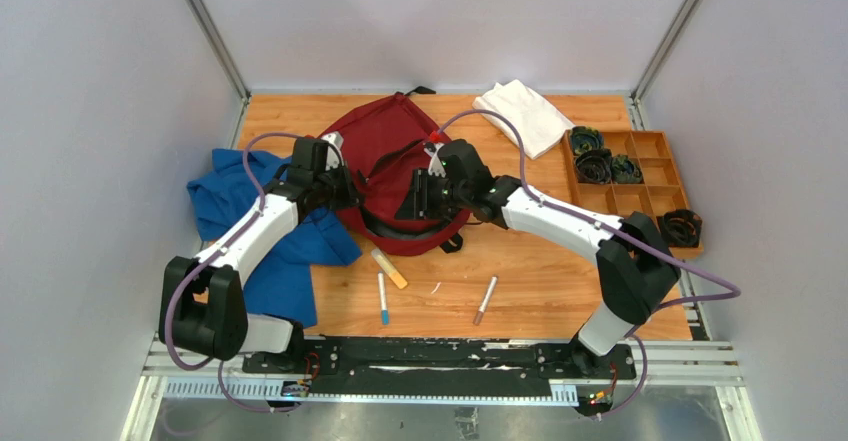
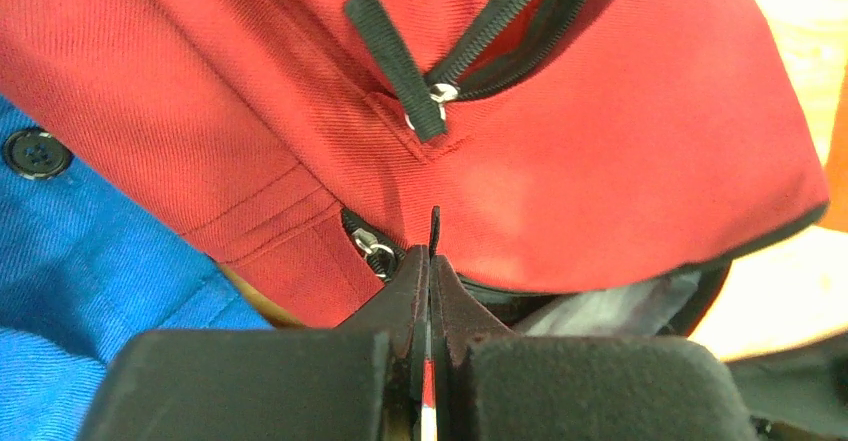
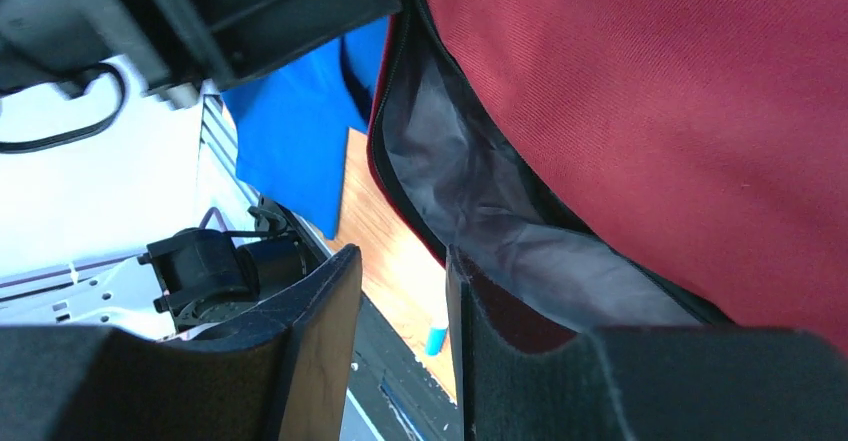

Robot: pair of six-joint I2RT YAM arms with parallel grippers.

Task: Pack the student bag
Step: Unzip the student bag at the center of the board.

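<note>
top external: the student bag [image 1: 385, 151] lies flat in the upper middle of the frame on the wooden table [image 1: 540, 281], its left edge against the blue garment [image 1: 235, 211]. the left gripper [image 1: 345, 189] sits at the bag's lower left edge, the right gripper [image 1: 418, 201] at its lower middle. three pens [image 1: 383, 298] lie below the bag. a white cloth [image 1: 520, 111] and a compartment tray [image 1: 650, 176] are at upper right.

left wrist: the fingers [image 2: 400, 296] are pressed tight together at bottom centre. a thin black tab [image 2: 435, 226] pokes up between the tips, probably one of the bag's zipper pulls, though it is too slim to be sure.

right wrist: the fingers [image 3: 310, 341] stand a narrow slit apart at the bottom with nothing between them. table and a blue pen tip show through the gap. the bag's open mouth with its grey lining [image 3: 450, 171] fills the right, its lip touching the right-hand finger.
</note>
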